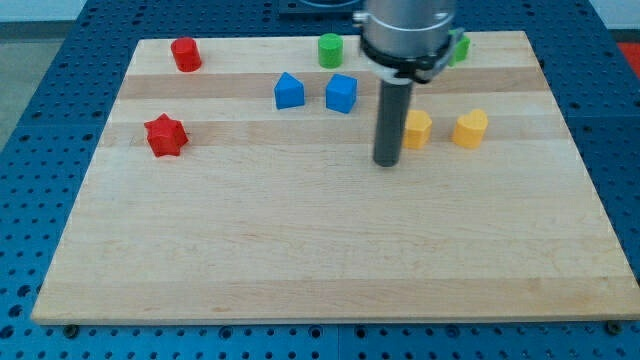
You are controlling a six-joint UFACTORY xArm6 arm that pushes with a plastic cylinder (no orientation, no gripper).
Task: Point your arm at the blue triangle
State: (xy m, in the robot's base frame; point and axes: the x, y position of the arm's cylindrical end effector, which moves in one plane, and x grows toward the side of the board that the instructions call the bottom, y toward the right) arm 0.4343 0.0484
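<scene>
The blue triangle (289, 91) sits on the wooden board (320, 250) in the upper middle, with a blue cube (341, 93) just to its right. My tip (387, 162) rests on the board below and to the right of both blue blocks, apart from them. It stands just left of a yellow block (417, 129), close to it.
A second yellow block (470, 129) lies right of the first. A red cylinder (186, 54) is at the top left and a red star (166, 136) at the left. A green cylinder (330, 49) is at the top; another green block (460, 48) peeks out behind the arm.
</scene>
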